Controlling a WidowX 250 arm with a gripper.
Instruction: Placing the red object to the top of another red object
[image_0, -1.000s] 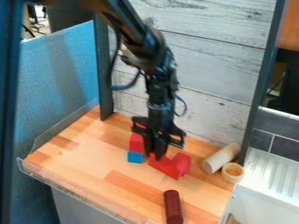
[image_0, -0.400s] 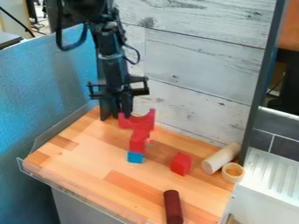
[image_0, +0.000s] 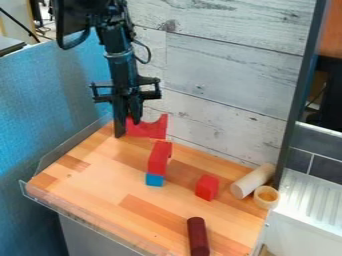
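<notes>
The black gripper hangs over the back left part of the wooden table, its fingers shut on the left end of a red arch-shaped block. The arch is held in the air with its curved notch facing up. Lower and slightly right in the view stands a tall red block on a blue cube. A gap shows between the arch and the red block's top. Another red block rests alone to the right.
A pale wooden cylinder and a small round wooden piece lie at the right edge. A dark red cylinder lies near the front. A grey plank wall stands behind, and a clear rim edges the table's front left.
The gripper has risen from beside the right red block, carrying the arch left and back. Since the later earlier frame, both have moved slightly farther left and the arch has cleared the stacked red block.
</notes>
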